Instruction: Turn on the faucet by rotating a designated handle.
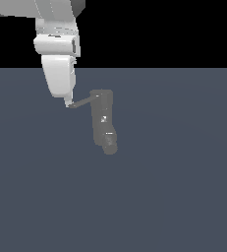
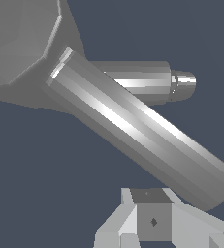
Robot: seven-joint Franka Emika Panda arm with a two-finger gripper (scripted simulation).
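You're at the contact step — jaws, gap unreadable, sit at the handle [image 1: 81, 103] tip of the faucet [image 1: 103, 123] — next, push it round.

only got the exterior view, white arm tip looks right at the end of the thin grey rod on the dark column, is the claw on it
Observer: Contact cannot be told. In the wrist view, one light grey finger of the claw sits just beside the free end of the thin straight grey rod handle. No finger shows on the rod's other side.
Operator: open or shut
Observer: Cannot tell. Only that one finger block shows clearly, at the frame's edge.
Operator: anything behind the rod
Observer: Yes, a shorter grey cylinder with a small shiny nub at its end, seemingly part of the dark grey blocky faucet column.
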